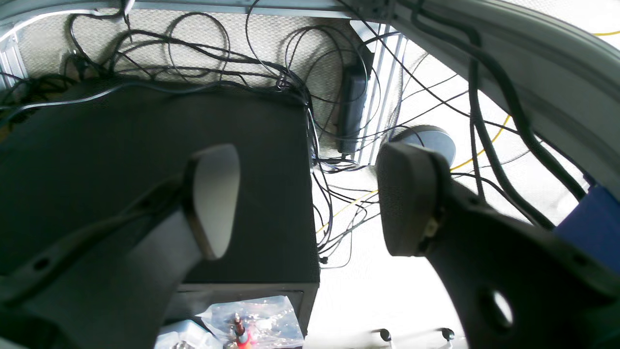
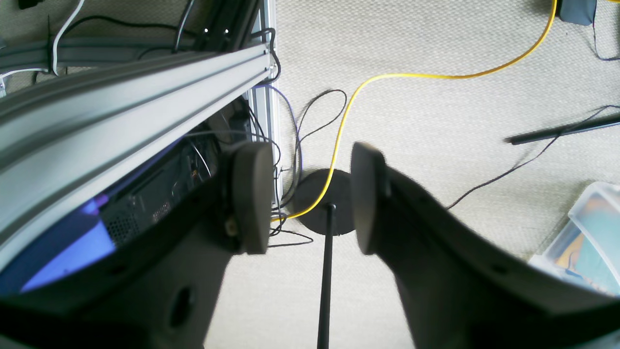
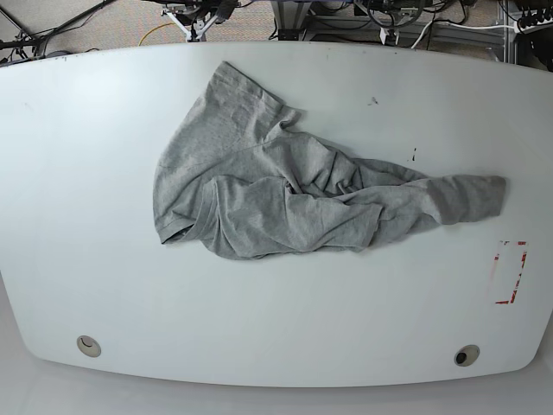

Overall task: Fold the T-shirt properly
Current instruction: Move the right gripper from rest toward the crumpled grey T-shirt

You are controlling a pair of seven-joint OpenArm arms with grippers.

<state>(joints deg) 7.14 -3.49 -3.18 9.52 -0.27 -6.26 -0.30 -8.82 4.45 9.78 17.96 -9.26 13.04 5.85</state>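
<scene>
- White counter (image 3: 78, 173) fills the base view, its curved near edge carrying two small round fittings and a red-marked rectangle (image 3: 510, 272) near the right side.
- Grey T-shirt (image 3: 276, 194) lies crumpled and unfolded a little above the middle of the counter, one sleeve reaching toward the far edge, a long twisted part stretching out to the right; no lettering shows on the visible side.
- Neither arm appears in the base view, and nothing touches the garment.
- Left gripper (image 1: 310, 198), seen by its own wrist camera, hangs off the counter above a black box (image 1: 145, 160) and a tangle of dark cables (image 1: 339, 121); its jaws stand spread wide with nothing between them.
- Right gripper (image 2: 307, 196) hangs over beige carpet (image 2: 436, 145), beside an aluminium frame rail (image 2: 135, 92); its jaws are parted and empty, with a yellow cable (image 2: 378, 80) and a black round stand base (image 2: 322, 201) visible through the gap.
</scene>
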